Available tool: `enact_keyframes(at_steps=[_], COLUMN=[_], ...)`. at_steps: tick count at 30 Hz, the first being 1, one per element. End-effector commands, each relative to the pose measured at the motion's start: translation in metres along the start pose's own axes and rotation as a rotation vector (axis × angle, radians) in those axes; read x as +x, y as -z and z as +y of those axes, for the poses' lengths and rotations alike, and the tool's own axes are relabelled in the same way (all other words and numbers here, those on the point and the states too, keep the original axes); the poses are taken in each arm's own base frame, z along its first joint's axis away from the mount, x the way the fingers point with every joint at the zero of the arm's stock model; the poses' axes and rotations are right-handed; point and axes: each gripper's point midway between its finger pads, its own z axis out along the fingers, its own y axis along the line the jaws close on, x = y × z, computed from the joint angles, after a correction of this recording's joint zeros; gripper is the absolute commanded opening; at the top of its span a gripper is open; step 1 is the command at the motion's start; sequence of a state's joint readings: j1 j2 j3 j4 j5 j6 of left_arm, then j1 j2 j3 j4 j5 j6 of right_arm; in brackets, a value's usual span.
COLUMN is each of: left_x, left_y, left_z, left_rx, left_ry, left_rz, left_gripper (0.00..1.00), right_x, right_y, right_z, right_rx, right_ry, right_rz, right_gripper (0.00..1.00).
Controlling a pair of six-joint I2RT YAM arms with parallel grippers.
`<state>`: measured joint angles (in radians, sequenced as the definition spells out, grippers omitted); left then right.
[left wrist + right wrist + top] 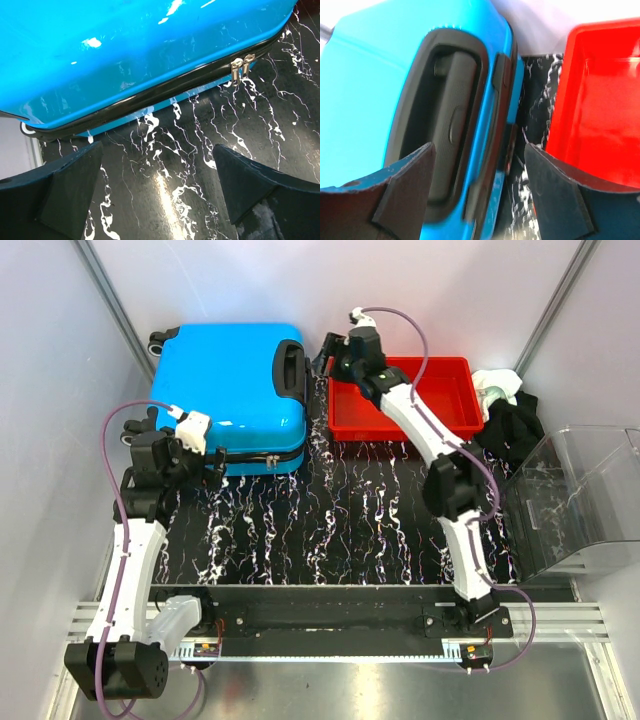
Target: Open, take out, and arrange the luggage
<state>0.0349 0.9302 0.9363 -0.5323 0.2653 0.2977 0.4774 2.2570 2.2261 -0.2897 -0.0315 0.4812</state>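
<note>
The luggage [228, 390] is a bright blue hard-shell case lying flat and zipped shut at the back left. In the left wrist view its near edge [125, 50] fills the top, with two metal zipper pulls [240, 68] hanging at the right. My left gripper [205, 445] hovers open [157, 185] over the marble mat just in front of that edge, touching nothing. My right gripper [325, 358] is at the case's right end beside the black handle [449, 120]. It is open [477, 185], its jaws just short of the case's rim [507, 90] with nothing gripped.
A red tray [345, 415] stands right of the luggage, close to my right gripper [600, 100]. A clear plastic bin [585, 495] sits at the right edge. Dark and white cloths [505, 405] lie behind it. Black marble-patterned mat [340, 520] covers the table.
</note>
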Motion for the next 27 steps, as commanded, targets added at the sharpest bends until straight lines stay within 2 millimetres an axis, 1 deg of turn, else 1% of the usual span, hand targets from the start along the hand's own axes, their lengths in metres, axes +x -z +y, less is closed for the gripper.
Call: enact_keyframes(at_steps=[1,2,3,6,7,9,11,12,13,14,15,17,20,22,23,24,25,26,27], left_x=[-0.009,-0.007,-0.005,-0.004,-0.003,-0.004,-0.004,-0.004,-0.004,-0.004,-0.003,-0.003,-0.007,-0.012,-0.016,-0.019,-0.02,-0.024,-0.026], left_y=[0.002,0.002,0.0,-0.001,-0.001,0.0,0.0,0.0,0.0,0.001,0.001,0.002,0.005,0.009,0.012,0.013,0.014,0.016,0.016], left_z=[0.0,0.0,-0.001,0.0,0.0,0.0,0.0,0.0,0.0,0.0,0.0,0.001,0.001,0.001,0.002,0.002,0.001,0.002,0.001], left_rx=[-0.002,0.0,0.002,-0.005,-0.007,-0.01,-0.01,-0.01,-0.011,-0.014,-0.015,-0.021,-0.026,-0.027,-0.028,-0.028,-0.027,-0.027,-0.022], left_ry=[0.026,0.034,0.046,0.058,0.059,0.056,0.054,0.056,0.054,0.055,0.055,0.054,0.047,0.042,0.039,0.039,0.041,0.044,0.045], left_rz=[-0.028,-0.022,-0.016,-0.008,-0.006,-0.013,-0.019,-0.021,-0.022,-0.021,-0.021,-0.022,-0.036,-0.05,-0.06,-0.065,-0.068,-0.077,-0.082], left_gripper=[0.99,0.99,0.99,0.99,0.99,0.99,0.99,0.99,0.99,0.99,0.99,0.99,0.99,0.99,0.99,0.99,0.99,0.99,0.99], right_x=[0.005,-0.015,0.002,0.014,0.025,0.031,0.042,0.052,0.051,0.058,0.065,0.072,0.089,0.103,0.106,0.117,0.118,0.122,0.132], right_y=[-0.009,-0.004,-0.017,-0.022,-0.027,-0.03,-0.036,-0.041,-0.041,-0.042,-0.046,-0.046,-0.047,-0.049,-0.05,-0.054,-0.053,-0.055,-0.057], right_z=[0.029,0.042,0.033,0.02,0.015,0.017,0.023,0.02,0.021,0.022,0.013,0.006,-0.008,-0.017,-0.019,-0.028,-0.029,-0.033,-0.038], right_rx=[0.053,0.032,0.06,0.135,0.154,0.131,0.098,0.104,0.106,0.111,0.149,0.182,0.226,0.244,0.249,0.269,0.275,0.285,0.289], right_ry=[0.109,0.131,0.146,0.198,0.216,0.253,0.285,0.299,0.31,0.334,0.349,0.376,0.387,0.392,0.392,0.401,0.404,0.408,0.41], right_rz=[0.012,-0.042,-0.016,-0.009,0.002,0.01,0.025,0.039,0.04,0.053,0.061,0.079,0.125,0.161,0.169,0.192,0.199,0.21,0.231], right_gripper=[0.77,0.77,0.75,0.71,0.7,0.69,0.65,0.63,0.62,0.6,0.6,0.6,0.6,0.61,0.61,0.62,0.63,0.63,0.64])
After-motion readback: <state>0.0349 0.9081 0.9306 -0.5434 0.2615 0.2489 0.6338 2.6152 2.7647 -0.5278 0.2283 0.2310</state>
